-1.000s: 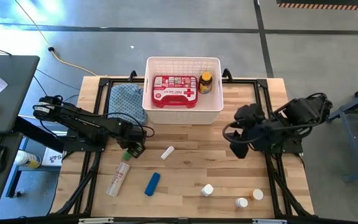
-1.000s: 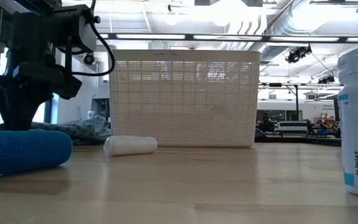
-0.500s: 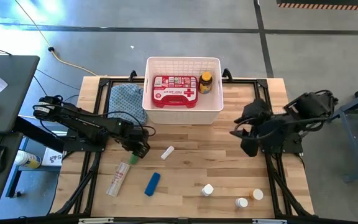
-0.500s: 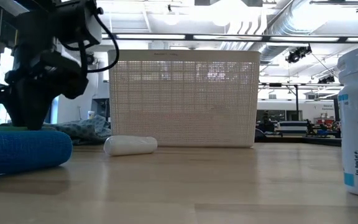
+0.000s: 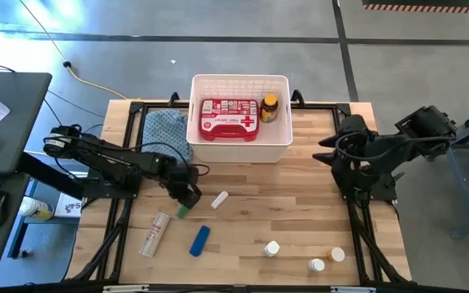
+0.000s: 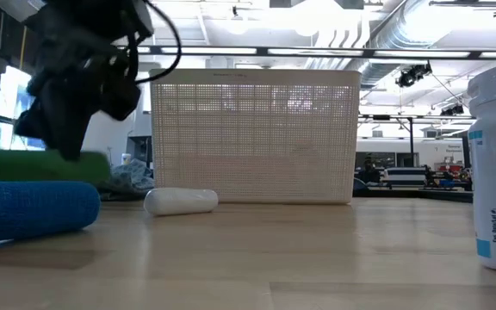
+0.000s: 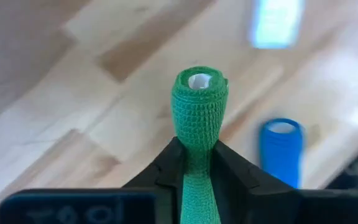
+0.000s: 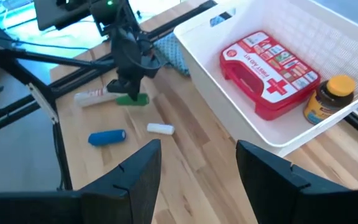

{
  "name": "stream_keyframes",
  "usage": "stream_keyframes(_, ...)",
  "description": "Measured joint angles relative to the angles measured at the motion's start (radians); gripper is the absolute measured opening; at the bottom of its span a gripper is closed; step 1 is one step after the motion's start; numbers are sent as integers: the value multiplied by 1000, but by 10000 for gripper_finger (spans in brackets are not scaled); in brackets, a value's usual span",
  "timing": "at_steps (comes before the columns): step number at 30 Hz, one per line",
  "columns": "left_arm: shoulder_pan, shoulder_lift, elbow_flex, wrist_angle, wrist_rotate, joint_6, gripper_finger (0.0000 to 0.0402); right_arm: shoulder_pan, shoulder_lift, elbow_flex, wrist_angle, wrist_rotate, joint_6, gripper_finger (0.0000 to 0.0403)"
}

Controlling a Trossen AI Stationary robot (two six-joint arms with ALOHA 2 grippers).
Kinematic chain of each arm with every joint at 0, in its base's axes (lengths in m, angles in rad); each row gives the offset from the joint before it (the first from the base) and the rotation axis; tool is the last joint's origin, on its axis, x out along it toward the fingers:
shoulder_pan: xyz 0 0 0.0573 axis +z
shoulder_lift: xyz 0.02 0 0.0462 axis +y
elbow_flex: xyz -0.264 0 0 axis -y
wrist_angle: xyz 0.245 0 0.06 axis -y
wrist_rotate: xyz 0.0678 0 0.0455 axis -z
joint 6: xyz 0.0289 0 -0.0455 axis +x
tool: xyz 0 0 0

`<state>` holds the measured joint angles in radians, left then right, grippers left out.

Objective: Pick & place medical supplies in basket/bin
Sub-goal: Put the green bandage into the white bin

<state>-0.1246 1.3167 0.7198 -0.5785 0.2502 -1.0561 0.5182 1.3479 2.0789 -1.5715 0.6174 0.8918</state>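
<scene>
Left wrist view shows the green woven roll (image 7: 199,118) pinched between the left gripper (image 7: 194,163)'s two dark fingers, its white core end facing away, above the pale wooden table (image 7: 48,124). From overhead, this roll (image 5: 183,211) sits at the gripper's tip in front of the white slotted plastic basket (image 5: 240,80), which already contains the red first-aid case with a red cross (image 5: 229,118) and the amber yellow-capped bottle (image 5: 269,107). Near the roll lie a small white tube (image 5: 218,199), a blue roll (image 5: 199,240) and a long pale tube (image 5: 155,233). Three small white pill bottles (image 5: 272,248) stand toward the table's front right. The right gripper (image 8: 194,165) hangs raised at the right side with fingers spread apart, holding nothing.
</scene>
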Motion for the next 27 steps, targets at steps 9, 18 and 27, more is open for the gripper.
stream_keyframes(9, 0, 0, 204, 0, 84, 201, 101, 0, 0, 0, 0, 24, 33, 199)
stream_keyframes(18, 3, -5, 588, -11, -19, 554, 109, 0, 0, 0, 10, 41, 56, 199)
stream_keyframes(27, 212, -8, 866, -88, -270, 767, 110, -1, 4, 0, 27, 88, 126, 199)
